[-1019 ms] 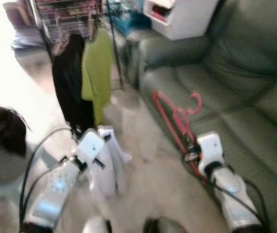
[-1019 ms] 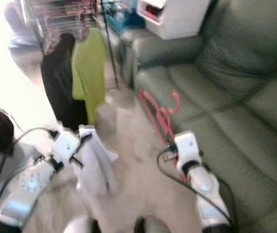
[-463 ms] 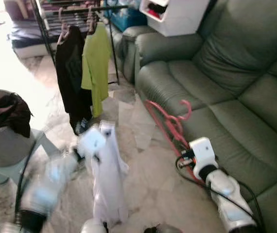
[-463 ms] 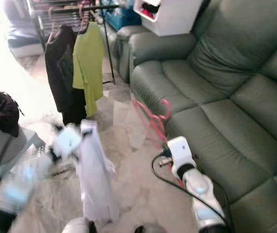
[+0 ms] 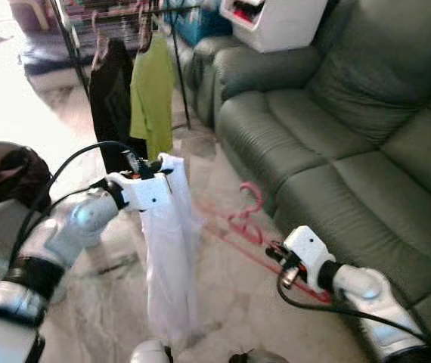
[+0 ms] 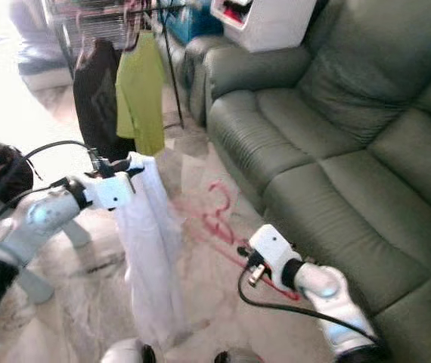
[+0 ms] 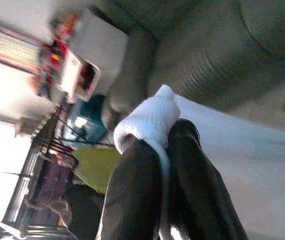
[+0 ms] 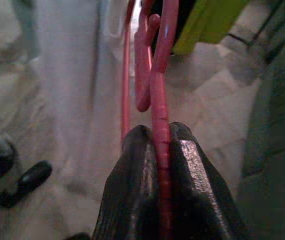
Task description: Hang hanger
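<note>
Right hand (image 8: 160,150) clamping red hanger (image 5: 238,223); left hand (image 7: 162,165) pinching white shirt (image 5: 168,249), dangling free for dressing.

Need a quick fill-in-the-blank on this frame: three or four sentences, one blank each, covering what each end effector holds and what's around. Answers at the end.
1. The right end effector is shut on a ____ hanger.
2. The left end effector pinches a ____ garment that hangs down toward the floor.
3. On the rack ahead, a black top hangs beside a ____ one.
4. The sofa stands on the robot's ____ side.

Missing words: pink; white; green; right
</note>
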You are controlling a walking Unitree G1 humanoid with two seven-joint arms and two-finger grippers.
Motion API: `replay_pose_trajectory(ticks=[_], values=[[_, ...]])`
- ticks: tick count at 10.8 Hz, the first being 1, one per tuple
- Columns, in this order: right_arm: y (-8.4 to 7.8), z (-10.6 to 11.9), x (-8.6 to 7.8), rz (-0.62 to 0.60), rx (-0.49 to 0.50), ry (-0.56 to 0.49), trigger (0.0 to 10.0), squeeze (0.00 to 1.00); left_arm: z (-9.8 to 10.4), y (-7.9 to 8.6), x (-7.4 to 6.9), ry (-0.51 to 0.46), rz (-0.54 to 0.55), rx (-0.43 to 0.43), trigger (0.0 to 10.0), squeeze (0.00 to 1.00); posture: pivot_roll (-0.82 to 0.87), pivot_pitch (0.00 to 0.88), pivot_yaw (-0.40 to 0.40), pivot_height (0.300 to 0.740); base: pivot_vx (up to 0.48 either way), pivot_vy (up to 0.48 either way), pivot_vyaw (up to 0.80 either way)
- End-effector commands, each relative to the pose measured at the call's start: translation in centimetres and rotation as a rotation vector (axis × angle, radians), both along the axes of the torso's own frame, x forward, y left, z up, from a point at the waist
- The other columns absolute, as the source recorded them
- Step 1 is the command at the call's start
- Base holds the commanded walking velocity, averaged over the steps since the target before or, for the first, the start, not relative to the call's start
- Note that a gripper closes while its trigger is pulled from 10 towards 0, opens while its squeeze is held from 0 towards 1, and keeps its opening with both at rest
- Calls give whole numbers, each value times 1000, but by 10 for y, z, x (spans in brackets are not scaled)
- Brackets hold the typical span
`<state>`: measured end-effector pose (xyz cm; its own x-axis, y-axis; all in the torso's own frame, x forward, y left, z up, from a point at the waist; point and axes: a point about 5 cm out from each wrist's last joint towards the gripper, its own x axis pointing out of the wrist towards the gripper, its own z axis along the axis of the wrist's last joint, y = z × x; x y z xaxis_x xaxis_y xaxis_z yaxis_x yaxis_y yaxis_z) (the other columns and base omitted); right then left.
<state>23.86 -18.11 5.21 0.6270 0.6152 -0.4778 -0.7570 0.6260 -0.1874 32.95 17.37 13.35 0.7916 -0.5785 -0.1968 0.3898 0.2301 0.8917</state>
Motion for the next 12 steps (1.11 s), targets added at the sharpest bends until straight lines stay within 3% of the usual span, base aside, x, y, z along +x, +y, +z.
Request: replay_pose_trajectory(ticks=[1,3,4,6,7,9,12], values=[[-1,8,3,23,3,-13,10000,0,11,3,5,-30,-11,9,10000,0,-43,4,-23,740,0,0,0],[-18,21,13,25,-12,-36,10000,0,6,19,8,-63,77,-9,10000,0,-51,2,-30,740,0,0,0],[-19,23,9,95,-33,-14,10000,0,0,18,6,-52,65,-1,10000,0,-51,2,-33,740,0,0,0],[-28,35,21,68,-83,-91,10000,0,-6,21,7,-47,74,10,10000,0,-56,1,-33,740,0,0,0],[-31,43,32,23,-73,-153,10000,0,-7,17,6,-53,57,-29,10000,0,-61,0,-32,740,0,0,0],[-28,39,28,59,-81,-140,10000,0,-8,5,3,-49,-18,-48,10000,0,-59,1,-34,740,0,0,0],[-24,41,27,148,-81,-187,10000,0,-14,-23,-7,83,-98,-278,10000,0,-52,4,-29,740,0,0,0]])
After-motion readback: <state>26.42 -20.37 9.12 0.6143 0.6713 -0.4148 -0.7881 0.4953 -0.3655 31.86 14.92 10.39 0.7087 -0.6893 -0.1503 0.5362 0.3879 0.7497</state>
